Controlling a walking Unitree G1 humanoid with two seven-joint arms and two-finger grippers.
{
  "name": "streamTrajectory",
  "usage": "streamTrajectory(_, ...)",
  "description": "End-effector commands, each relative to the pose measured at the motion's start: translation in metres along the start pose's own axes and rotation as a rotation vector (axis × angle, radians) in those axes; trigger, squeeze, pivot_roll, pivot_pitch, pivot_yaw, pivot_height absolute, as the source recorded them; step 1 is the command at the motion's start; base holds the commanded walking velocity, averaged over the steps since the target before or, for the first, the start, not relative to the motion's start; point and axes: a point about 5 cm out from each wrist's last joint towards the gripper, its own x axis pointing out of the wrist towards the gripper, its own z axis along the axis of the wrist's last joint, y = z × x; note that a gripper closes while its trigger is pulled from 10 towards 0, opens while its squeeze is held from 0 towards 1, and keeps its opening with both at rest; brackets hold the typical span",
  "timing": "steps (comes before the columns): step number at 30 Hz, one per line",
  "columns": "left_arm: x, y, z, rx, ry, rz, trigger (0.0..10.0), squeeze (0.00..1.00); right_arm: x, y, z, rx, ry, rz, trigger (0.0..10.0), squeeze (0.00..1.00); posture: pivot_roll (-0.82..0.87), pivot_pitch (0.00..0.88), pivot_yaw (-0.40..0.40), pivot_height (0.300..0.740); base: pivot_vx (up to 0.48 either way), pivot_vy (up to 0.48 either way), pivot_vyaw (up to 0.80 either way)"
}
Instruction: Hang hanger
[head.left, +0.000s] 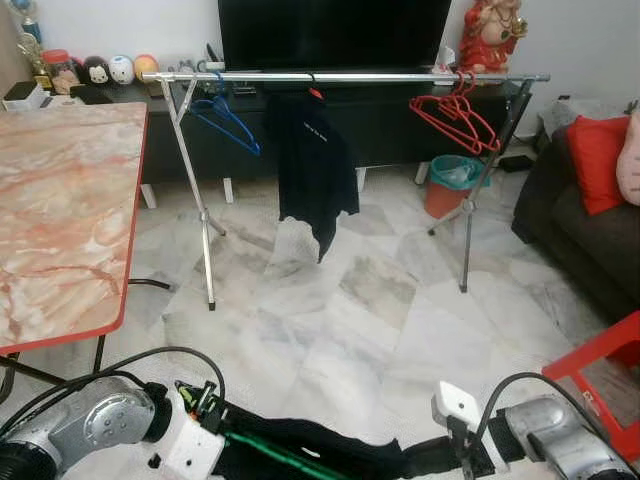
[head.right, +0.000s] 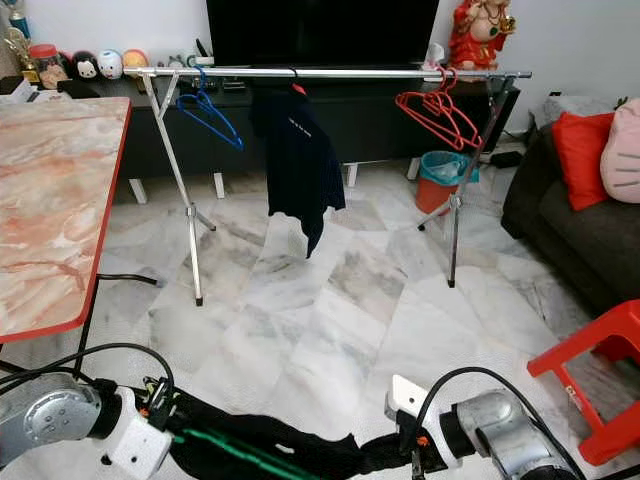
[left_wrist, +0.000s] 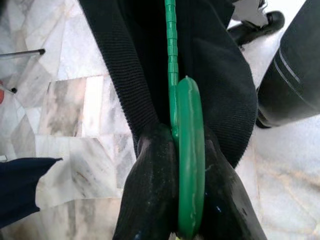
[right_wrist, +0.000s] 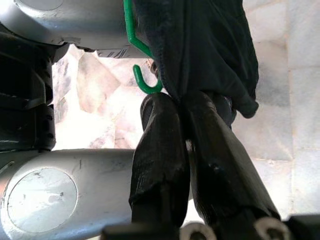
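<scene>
The left hand (left_wrist: 187, 200) is pinching the green hanger (left_wrist: 190, 150), which is carrying a black garment (head.left: 300, 450) low in front of the robot. The right hand (right_wrist: 182, 130) is pinching the garment's cloth. The hanging step is not yet done: the rail (head.left: 340, 76) is well apart, across open floor. The dark shirt (head.left: 310, 160), blue hanger (head.left: 225, 115) and red hangers (head.left: 455, 115) are occupying parts of the rail; the table (head.left: 60, 210) is flanking the robot's left.

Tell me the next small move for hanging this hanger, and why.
Probably walk forward toward the rail, keeping both grips. The left gripper is shut on the green hanger, the right gripper pinches the black garment draped on it, and both sit low, well short of the rail's free stretch between the hung shirt and red hangers.
</scene>
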Motion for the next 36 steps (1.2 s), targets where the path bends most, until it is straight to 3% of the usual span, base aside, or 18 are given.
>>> streamTrajectory(1,-0.004,0.002,-0.004,-0.002,0.019,-0.001,10.0,0.0,-0.008,-0.004,0.003,-0.011,-0.006,-0.03,0.0,0.0,0.02,0.0,-0.077,0.74,0.0,0.0,0.0)
streamTrajectory(7,-0.005,0.007,0.001,-0.039,-0.048,0.06,10.0,0.0,-0.005,-0.003,0.002,-0.015,0.003,-0.034,0.0,0.0,0.02,0.0,-0.078,0.74,0.0,0.0,0.0)
streamTrajectory(12,-0.005,0.014,0.011,-0.096,-0.158,0.15,10.0,0.0,-0.001,-0.008,-0.001,-0.022,0.009,-0.097,0.0,0.0,0.02,0.0,-0.079,0.74,0.0,0.0,0.0)
streamTrajectory(17,-0.007,0.021,0.027,-0.189,-0.3,0.198,10.0,0.0,0.005,-0.025,0.004,-0.025,-0.031,-0.305,0.0,0.0,0.02,0.0,-0.08,0.74,0.0,0.0,0.0)
streamTrajectory(22,-0.008,0.021,0.033,-0.232,-0.348,0.188,10.0,0.0,0.006,-0.03,0.01,-0.014,-0.083,-0.357,0.0,0.0,0.02,0.0,-0.08,0.74,0.0,0.0,0.0)
streamTrajectory(30,-0.012,0.047,0.036,-0.48,-0.499,0.421,10.0,0.0,0.014,-0.039,0.019,0.051,-0.22,-0.475,0.0,0.0,0.02,0.0,-0.083,0.74,0.0,0.0,0.0)
streamTrajectory(32,-0.012,0.05,0.036,-0.507,-0.512,0.443,10.0,0.0,0.015,-0.039,0.019,0.056,-0.229,-0.476,0.0,0.0,0.02,0.0,-0.083,0.74,0.0,0.0,0.0)
streamTrajectory(36,-0.011,0.06,0.035,-0.638,-0.551,0.556,10.0,0.0,0.021,-0.04,0.019,0.095,-0.284,-0.51,0.0,0.0,0.02,0.0,-0.083,0.74,0.0,0.0,0.0)
